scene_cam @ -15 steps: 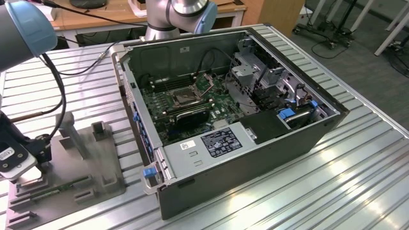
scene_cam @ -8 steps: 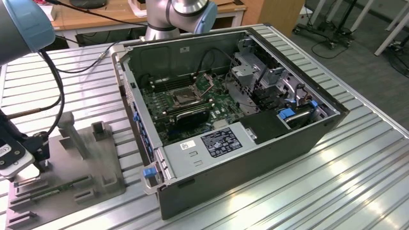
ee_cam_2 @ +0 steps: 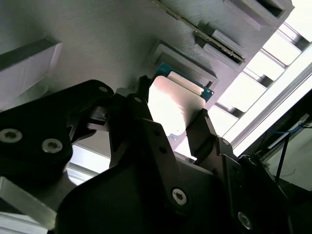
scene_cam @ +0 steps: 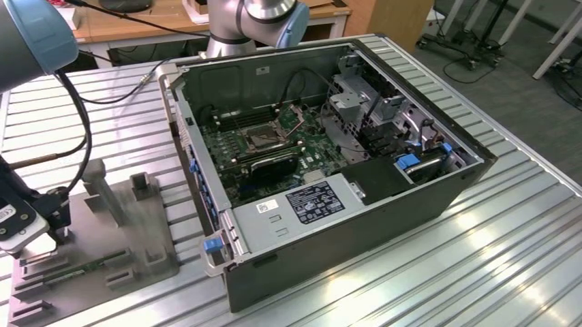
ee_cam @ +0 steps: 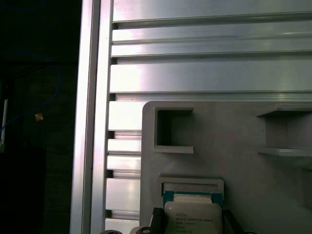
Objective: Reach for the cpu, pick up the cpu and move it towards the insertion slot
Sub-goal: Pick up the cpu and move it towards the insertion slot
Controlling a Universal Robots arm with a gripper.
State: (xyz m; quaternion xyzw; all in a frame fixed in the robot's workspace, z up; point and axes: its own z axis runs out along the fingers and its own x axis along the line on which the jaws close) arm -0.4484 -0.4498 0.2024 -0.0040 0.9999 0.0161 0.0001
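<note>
Pick-up step. Gripper [ee_cam_2: 172,100] straddles cpu [ee_cam: 193,219] seated in tray [ee_cam: 234,131] recess; clamped or not, cannot tell. Lift calls for level, squared hold.

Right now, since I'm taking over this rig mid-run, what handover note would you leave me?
Gripper: down at the cpu; whether it grips cannot be told.
Cpu: lying in the recess of the grey tray, at the exterior view's left.
Insertion slot: on the motherboard inside the open case, apart from the tray.
Done: the reach.
Left: lifting the cpu and carrying it to the slot.
</note>
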